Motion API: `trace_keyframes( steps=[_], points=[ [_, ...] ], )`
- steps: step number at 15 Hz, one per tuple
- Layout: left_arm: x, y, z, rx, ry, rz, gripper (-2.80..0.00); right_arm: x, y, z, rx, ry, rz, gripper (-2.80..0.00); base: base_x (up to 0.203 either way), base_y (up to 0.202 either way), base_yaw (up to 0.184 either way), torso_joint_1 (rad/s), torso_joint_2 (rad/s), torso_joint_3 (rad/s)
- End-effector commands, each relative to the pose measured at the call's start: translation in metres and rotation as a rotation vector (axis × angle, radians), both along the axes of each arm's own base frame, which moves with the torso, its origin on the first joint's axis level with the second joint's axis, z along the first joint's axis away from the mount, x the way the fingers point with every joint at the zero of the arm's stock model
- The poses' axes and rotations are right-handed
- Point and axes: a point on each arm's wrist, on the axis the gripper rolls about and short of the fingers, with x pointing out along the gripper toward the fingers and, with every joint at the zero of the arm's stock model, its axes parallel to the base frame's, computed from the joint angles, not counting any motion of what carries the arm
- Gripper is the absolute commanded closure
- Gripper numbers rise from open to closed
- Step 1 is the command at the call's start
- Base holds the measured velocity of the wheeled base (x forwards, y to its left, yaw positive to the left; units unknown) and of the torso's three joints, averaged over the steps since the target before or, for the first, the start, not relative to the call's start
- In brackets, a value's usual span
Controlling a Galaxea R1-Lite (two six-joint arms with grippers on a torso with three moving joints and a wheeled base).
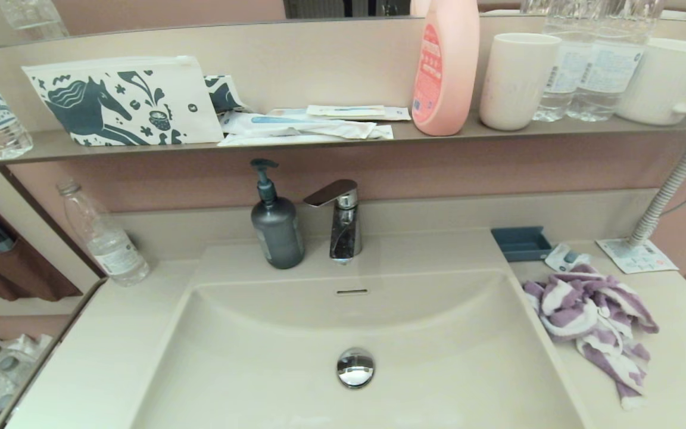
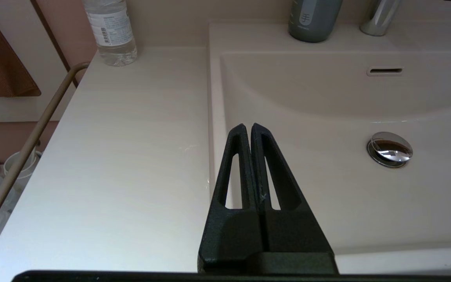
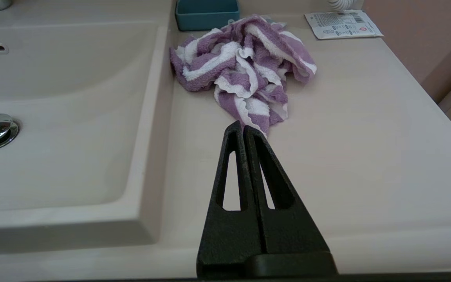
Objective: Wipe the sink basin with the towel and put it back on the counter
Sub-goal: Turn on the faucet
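Note:
The purple and white striped towel [image 1: 593,316] lies crumpled on the cream counter [image 1: 682,369] just right of the sink basin [image 1: 248,357]. The basin holds a chrome drain plug [image 1: 355,367] and an overflow slot [image 1: 352,292]. Neither gripper shows in the head view. My right gripper [image 3: 240,126] hovers shut and empty over the counter's [image 3: 366,149] front part, its tips pointing at the towel's [image 3: 245,66] near tail. Over the basin's [image 2: 327,109] left rim, beside the left counter [image 2: 131,156], my left gripper [image 2: 248,127] is shut and empty.
A grey pump bottle [image 1: 276,220] and chrome faucet [image 1: 343,217] stand behind the basin. A blue tray [image 1: 521,243], a sachet [image 1: 566,257] and a leaflet [image 1: 636,256] lie behind the towel. A water bottle [image 1: 105,238] stands at the back left. The shelf [image 1: 438,134] above carries bottles and cups.

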Motion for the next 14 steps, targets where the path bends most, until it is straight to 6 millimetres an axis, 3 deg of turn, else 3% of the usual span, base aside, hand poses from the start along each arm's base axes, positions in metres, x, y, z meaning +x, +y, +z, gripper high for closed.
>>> trace_keyframes(
  steps=[1,14],
  points=[
    [0.0001,0.0,0.0,-0.001,0.001,0.0,0.0,0.0,0.0,0.0,0.0,0.0,0.0,0.0,0.0,0.0,0.0,0.0,0.0,0.0],
    [0.0001,0.0,0.0,-0.001,0.001,0.0,0.0,0.0,0.0,0.0,0.0,0.0,0.0,0.0,0.0,0.0,0.0,0.0,0.0,0.0]
  ],
)
